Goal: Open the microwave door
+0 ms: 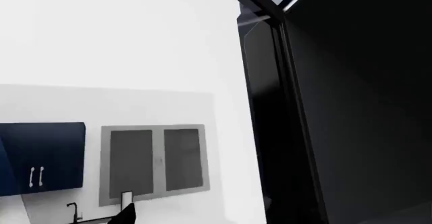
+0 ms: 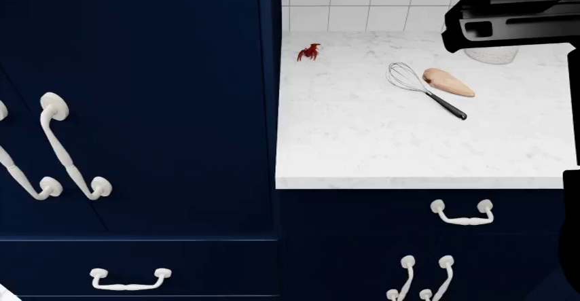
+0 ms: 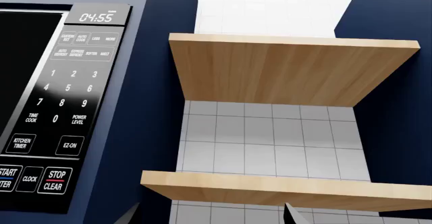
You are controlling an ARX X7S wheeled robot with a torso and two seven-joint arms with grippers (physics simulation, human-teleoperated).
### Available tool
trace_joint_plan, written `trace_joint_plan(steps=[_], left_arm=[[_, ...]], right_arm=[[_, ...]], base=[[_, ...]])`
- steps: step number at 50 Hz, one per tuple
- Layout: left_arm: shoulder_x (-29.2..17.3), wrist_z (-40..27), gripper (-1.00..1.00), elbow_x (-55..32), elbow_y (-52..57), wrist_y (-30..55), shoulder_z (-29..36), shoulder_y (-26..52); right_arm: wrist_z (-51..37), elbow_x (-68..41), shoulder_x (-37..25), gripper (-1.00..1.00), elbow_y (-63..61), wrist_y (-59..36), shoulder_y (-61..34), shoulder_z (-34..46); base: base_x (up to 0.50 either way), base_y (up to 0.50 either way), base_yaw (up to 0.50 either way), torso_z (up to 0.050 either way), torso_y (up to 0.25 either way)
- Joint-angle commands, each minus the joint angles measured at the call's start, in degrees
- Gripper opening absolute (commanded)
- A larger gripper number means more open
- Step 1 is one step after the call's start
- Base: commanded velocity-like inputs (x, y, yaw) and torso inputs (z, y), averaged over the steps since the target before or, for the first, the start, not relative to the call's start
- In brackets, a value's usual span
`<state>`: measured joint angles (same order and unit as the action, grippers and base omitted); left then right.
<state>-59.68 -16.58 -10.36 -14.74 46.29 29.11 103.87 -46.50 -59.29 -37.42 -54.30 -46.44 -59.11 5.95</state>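
In the head view, navy cabinet doors with white handles fill the left. Beside them a white marble counter carries a small red crawfish, a whisk and a pale chicken breast close beside its wires. A black arm part hangs over the counter's right corner.

The right wrist view shows the microwave's keypad, clock reading 04:55, beside two wooden shelves. The right gripper shows only dark fingertip ends set apart, holding nothing. The left wrist view shows a dark panel close up; the left gripper's opening cannot be told.

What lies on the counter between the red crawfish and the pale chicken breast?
In the head view, a whisk lies between the red crawfish and the chicken breast, its wire head beside the breast on the marble counter.
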Motion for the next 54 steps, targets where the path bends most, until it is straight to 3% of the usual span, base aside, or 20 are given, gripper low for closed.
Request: trace_joint_plan(steps=[1,22,38,48,54], left_arm=[[-2.4,2.5,1.00,4.6,-5.2,-1.8,2.6,4.7],[-5.3,7.9,1.00,13.5,-16.8,-5.9,7.1,14.8],[-5.0,13.0,1.00,26.6,-33.1,-13.1,12.2,30.7],[0.2,21.8,1.00,65.5,-41.6,-22.4,-17.7,31.1],[0.9,23.0,1.00,79.1,-40.5,-25.8,-25.8,31.1]], right_arm=[[-0.5,-0.5,-0.3,1.00,-0.1,0.1,-0.2,0.1],[-1.2,-1.0,0.5,1.00,0.7,-0.6,-3.0,2.0],[-1.5,-0.6,1.0,1.00,1.2,-1.0,-4.4,3.5],[-2.4,-0.6,1.6,1.00,1.6,-1.8,-6.0,4.7],[-2.5,-0.6,1.8,1.00,1.8,-1.9,-6.3,5.1]], base=[[0.00,0.00,0.00,0.000,0.000],[0.00,0.00,0.00,0.000,0.000],[0.00,0.00,0.00,0.000,0.000],[0.00,0.00,0.00,0.000,0.000],[0.00,0.00,0.00,0.002,0.000]])
